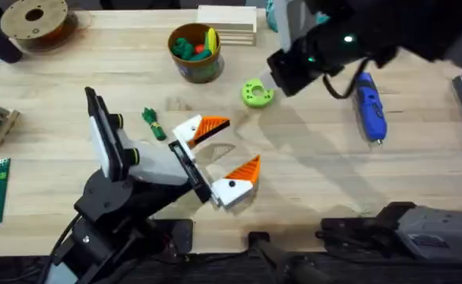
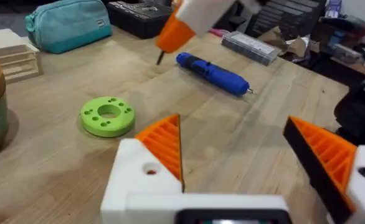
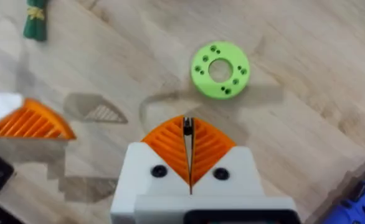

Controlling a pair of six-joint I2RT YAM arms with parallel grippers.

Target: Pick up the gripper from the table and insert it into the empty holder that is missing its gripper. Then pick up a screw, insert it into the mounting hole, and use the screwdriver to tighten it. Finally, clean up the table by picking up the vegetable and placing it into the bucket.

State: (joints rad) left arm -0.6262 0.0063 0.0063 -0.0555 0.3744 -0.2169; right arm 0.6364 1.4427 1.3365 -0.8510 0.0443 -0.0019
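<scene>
The right gripper point(image 3: 189, 134), clamped on the screw point(image 3: 187, 124) above the disc point(image 3: 220, 70), should probably lower it squarely into the hole of the holder point(image 1: 185, 130) on the wide-open, empty left gripper point(image 1: 227, 150).

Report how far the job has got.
Seemingly done: both fingers of the left claw carry orange fins. In hand: the right claw is shut on a small dark piece, likely a screw. Left: the screwdriver lies on the table, and the vegetable is outside the bucket.
</scene>
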